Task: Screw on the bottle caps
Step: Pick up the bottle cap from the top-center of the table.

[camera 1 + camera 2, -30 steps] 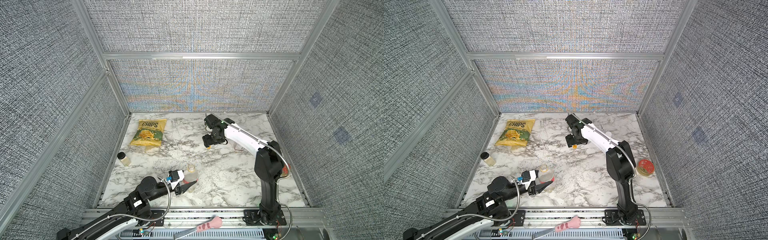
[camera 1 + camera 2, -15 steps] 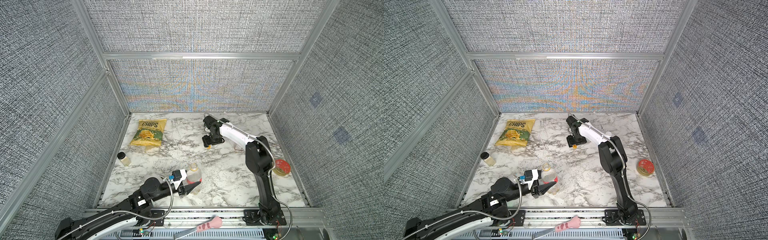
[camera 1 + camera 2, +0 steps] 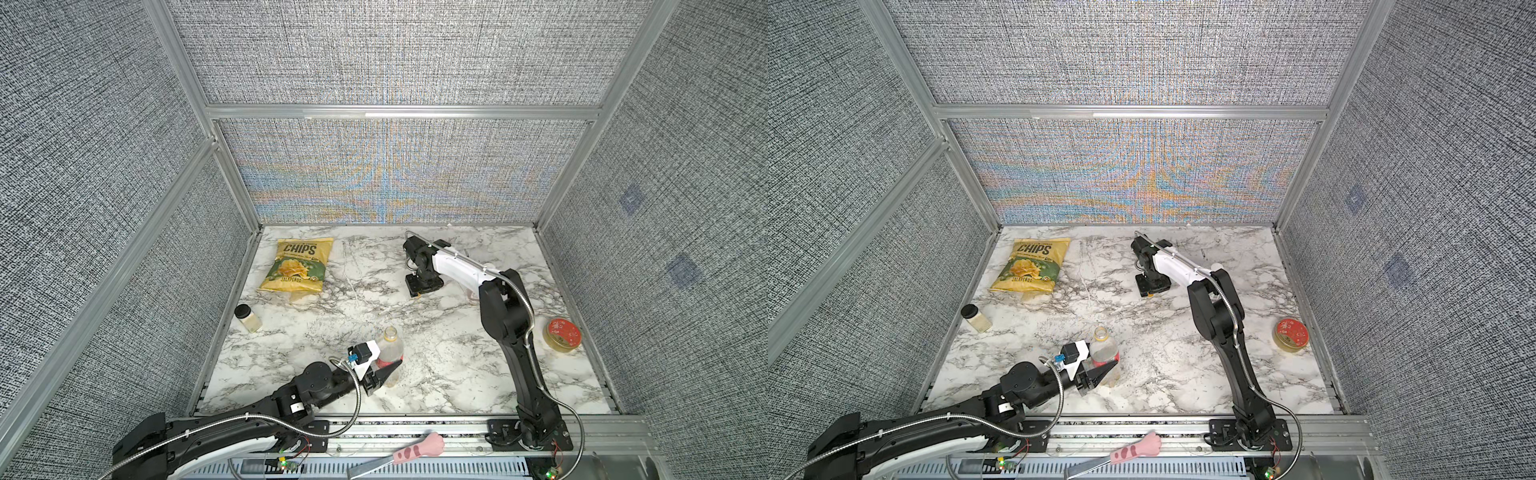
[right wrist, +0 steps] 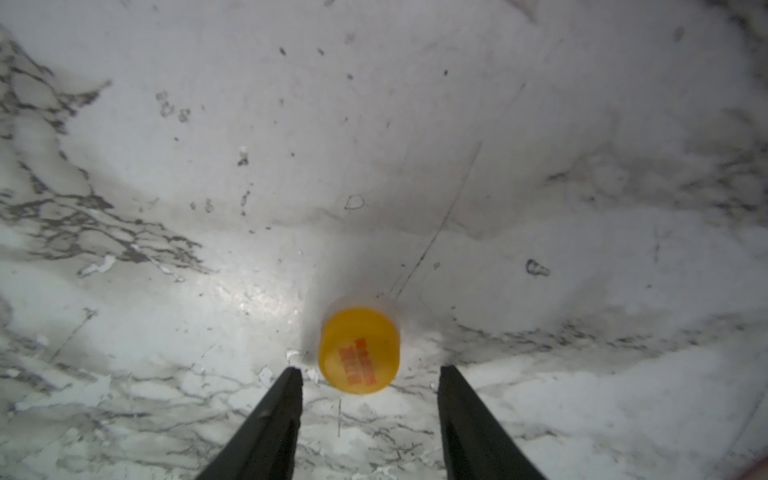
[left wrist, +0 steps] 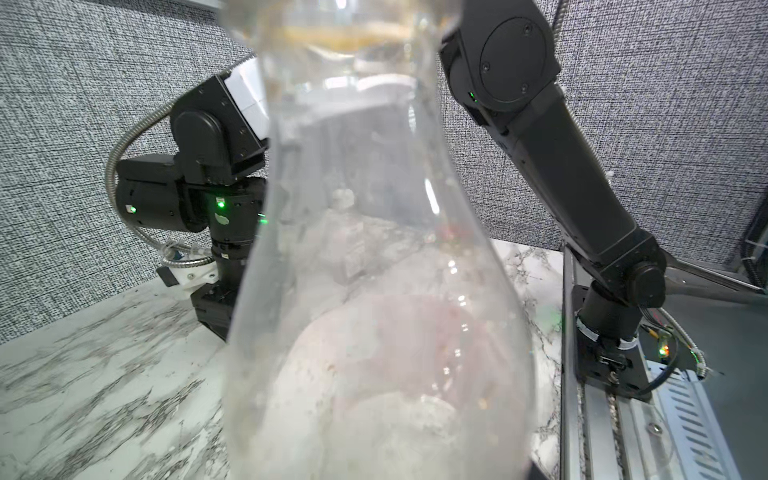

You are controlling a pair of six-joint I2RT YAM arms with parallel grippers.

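Looking through the right wrist view, we find the orange-yellow cap (image 4: 359,351) lying flat on the marble tabletop (image 4: 374,124), printed top upward. Its near edge sits between the tips of the right claw (image 4: 370,369) and the rest lies just ahead of them. That claw is open: neither of its fingertips (image 4: 291,374) touches the cap, which sits closer to one finger than the other.

We judge that the coming move turns on this offset. The claw needs to advance slightly, centre itself and lower before it closes. The cap is round, so it has no long axis to align with.

In a top view the cap (image 3: 416,295) shows only as an orange sliver under the claw, toward the far side of the tabletop. The left claw (image 3: 384,372) grips the lower body of the red-labelled bottle (image 3: 390,347), which is held upright in the air above the front part of the tabletop with its neck open. The cap lies well apart from that neck, and the right arm is far nearer to it.
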